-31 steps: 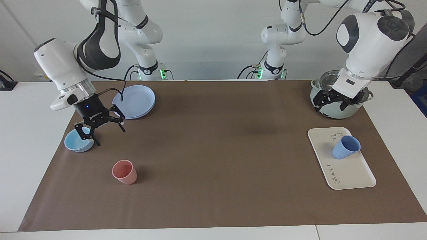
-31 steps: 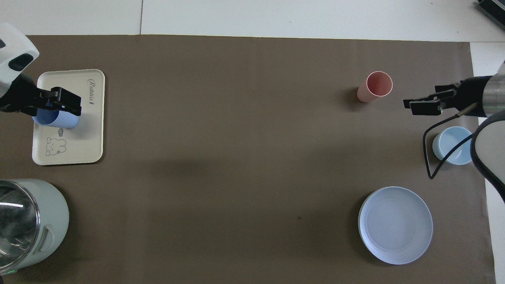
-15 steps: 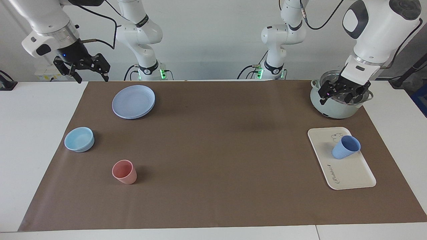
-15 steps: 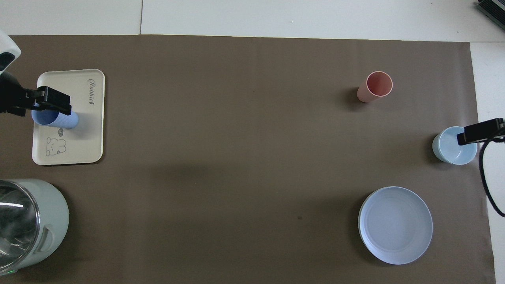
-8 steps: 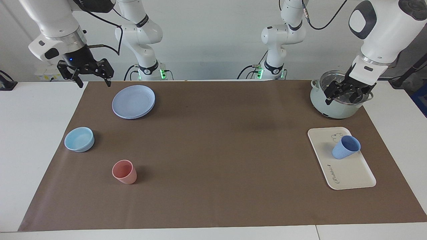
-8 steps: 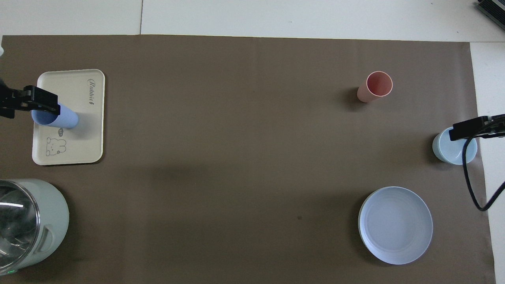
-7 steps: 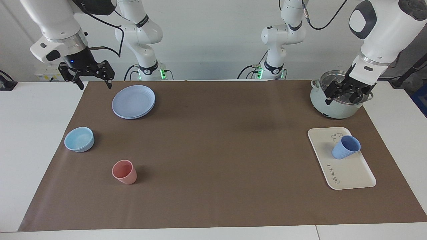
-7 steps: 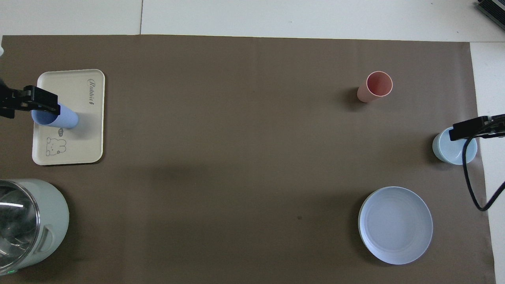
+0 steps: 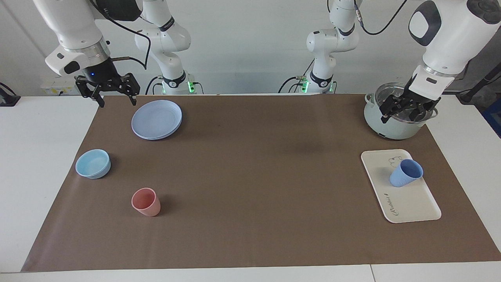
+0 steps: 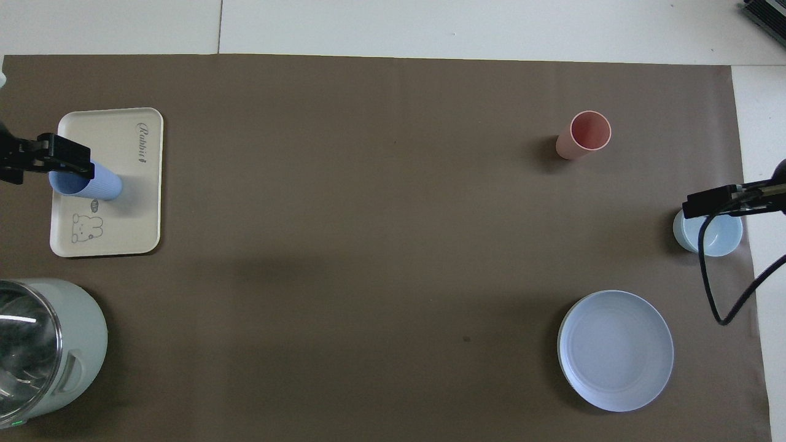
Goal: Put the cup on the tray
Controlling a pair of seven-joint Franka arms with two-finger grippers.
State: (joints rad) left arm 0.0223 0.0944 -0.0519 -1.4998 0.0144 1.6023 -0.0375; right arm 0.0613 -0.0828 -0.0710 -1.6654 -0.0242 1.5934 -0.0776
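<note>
Facing view: the cup (image 9: pixel 405 173) stands on the tray (image 9: pixel 407 199), in the part of the tray nearer to the robots, just beside the bear drawing. Its mouth faces up and its long axis runs base to rim, roughly upright; it appears to lean toward the left arm's end of the counter (image 9: pixel 250 250), though how much of that is real tilt cannot be told. The left pincer (image 9: pixel 408 111) hangs in front of the pale green pot (image 9: pixel 391 127), which sits nearer to the robots than the tray. Its fingers are spread and hold nothing; the cup is well apart from it and lower. The right pincer (image 9: pixel 114 94) is raised over the edge of the brown mat (image 9: pixel 250 188) at the right arm's end, beside the round blue plate (image 9: pixel 157 119), fingers spread and empty. The light-blue bowl (image 9: pixel 93 163) and the pink cup (image 9: pixel 146 201) lie farther from the robots than the plate.

Overhead view: the cup (image 10: pixel 92 184) shows its ribbed side, rim toward the left arm's end, on the tray (image 10: pixel 132 202) between the lettering and the bear. The left pincer (image 10: pixel 43 156) overlaps the cup's rim from above. The right pincer (image 10: pixel 715 201) overlaps the bowl (image 10: pixel 715 236). From here neither pincer's state can be told.
</note>
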